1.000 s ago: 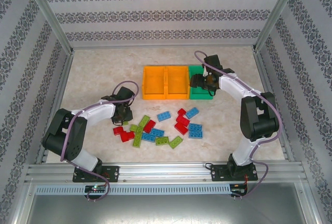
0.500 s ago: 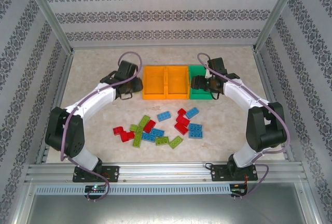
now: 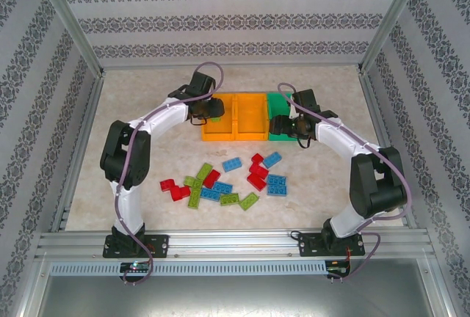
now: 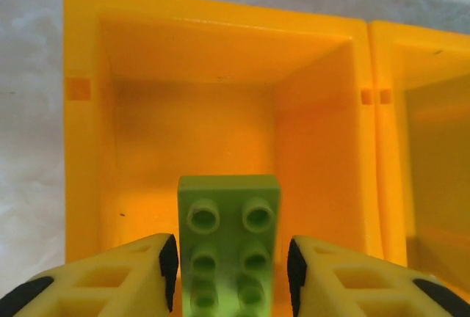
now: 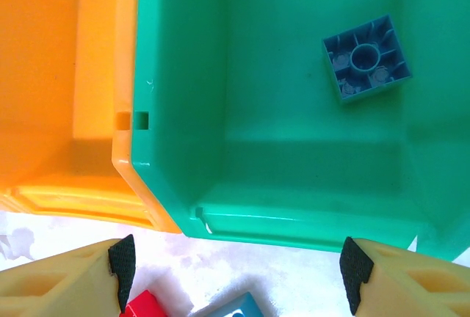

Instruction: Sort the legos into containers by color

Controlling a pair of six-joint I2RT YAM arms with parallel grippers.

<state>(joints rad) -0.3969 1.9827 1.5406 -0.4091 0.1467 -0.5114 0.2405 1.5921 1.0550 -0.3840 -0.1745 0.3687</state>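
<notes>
My left gripper (image 3: 211, 110) hovers over the left orange container (image 3: 217, 133). In the left wrist view a light green lego (image 4: 229, 236) lies between the fingers, studs up, over that container's (image 4: 88, 148) inside. A thin gap shows on each side of it, so the left gripper (image 4: 231, 258) is open. My right gripper (image 3: 283, 125) stands open and empty at the near rim of the green container (image 5: 294, 148), which holds one blue lego (image 5: 366, 57) lying upside down. Several red, blue and green legos (image 3: 220, 181) lie scattered on the table.
The middle orange container (image 3: 251, 115) sits between the other two and touches both. A red lego (image 5: 147, 306) and a blue lego (image 5: 235, 308) lie just below the right gripper's fingers. Patterned walls and metal rails (image 3: 81, 45) enclose the table.
The left arm swung from the pile up to the left orange container with the green lego, and its jaws have just parted. The right gripper stayed at the green container's near rim.
</notes>
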